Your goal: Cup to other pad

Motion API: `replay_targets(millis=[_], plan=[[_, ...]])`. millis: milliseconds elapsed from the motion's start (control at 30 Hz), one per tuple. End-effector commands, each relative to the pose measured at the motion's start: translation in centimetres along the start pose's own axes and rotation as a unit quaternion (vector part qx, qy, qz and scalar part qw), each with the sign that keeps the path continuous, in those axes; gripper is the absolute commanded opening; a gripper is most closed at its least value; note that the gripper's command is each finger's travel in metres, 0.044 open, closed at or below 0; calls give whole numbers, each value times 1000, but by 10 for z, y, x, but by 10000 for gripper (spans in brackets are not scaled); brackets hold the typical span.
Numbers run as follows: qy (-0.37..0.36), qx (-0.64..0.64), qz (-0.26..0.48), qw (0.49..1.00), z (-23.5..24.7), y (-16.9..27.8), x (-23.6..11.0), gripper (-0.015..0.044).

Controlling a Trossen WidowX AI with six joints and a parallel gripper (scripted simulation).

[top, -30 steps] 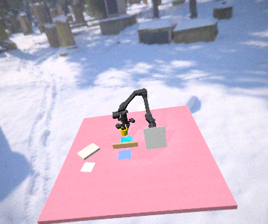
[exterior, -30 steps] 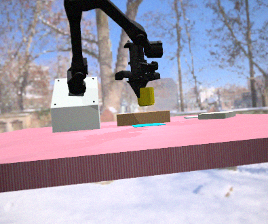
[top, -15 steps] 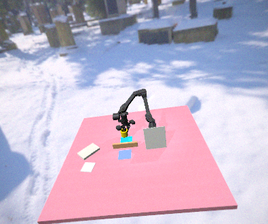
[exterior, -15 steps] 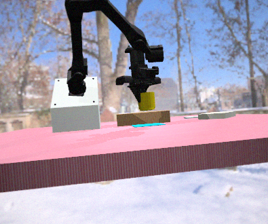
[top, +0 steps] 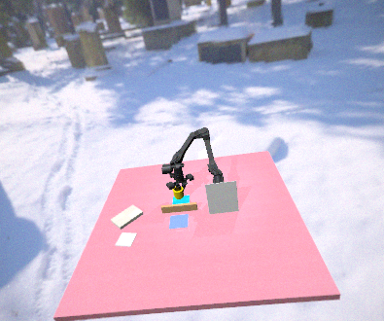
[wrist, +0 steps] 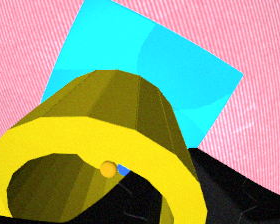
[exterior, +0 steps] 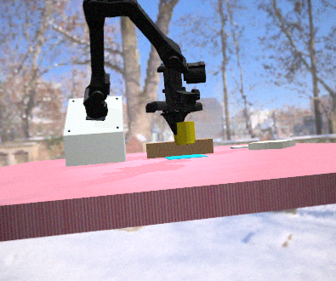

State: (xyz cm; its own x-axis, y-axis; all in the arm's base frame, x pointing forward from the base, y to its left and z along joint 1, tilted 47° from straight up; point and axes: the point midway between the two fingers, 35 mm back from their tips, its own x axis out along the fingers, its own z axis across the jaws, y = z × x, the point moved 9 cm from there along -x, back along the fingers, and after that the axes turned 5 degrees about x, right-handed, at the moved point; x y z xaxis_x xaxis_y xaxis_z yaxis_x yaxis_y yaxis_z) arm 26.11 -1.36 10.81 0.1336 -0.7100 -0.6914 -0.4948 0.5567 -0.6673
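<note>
A yellow cup [top: 178, 193] [exterior: 185, 133] [wrist: 78, 137] hangs upright low over the cyan pad [top: 184, 199] [exterior: 186, 157] [wrist: 157, 56]. Its base shows in front of the brown bar in the exterior view, clear above the pad. My gripper [top: 177, 187] [exterior: 178, 120] [wrist: 173, 157] is shut on the cup's rim from above. An orange marble [wrist: 108, 169] and a blue marble [wrist: 124, 171] show inside the cup. The pale blue pad [top: 179, 222] lies on the near side of the bar.
A brown bar [top: 179, 207] [exterior: 159, 149] lies between the two pads. A grey box [top: 222, 196] [exterior: 93, 136] stands by the arm's base. A white slab [top: 126, 216] [exterior: 271, 145] and a white sheet [top: 125, 239] lie to the left on the pink table [top: 221, 263] [exterior: 236, 166].
</note>
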Motion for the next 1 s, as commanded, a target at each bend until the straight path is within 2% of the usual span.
replay_targets(millis=[0, 800, 967], plan=[[4, -5, 0, 1000, -1, 1, 6, 0], [4, -5, -2, 1000, -5, 1, 35, 0], [4, 0, -5, 1000, -4, -1, 33, 0]])
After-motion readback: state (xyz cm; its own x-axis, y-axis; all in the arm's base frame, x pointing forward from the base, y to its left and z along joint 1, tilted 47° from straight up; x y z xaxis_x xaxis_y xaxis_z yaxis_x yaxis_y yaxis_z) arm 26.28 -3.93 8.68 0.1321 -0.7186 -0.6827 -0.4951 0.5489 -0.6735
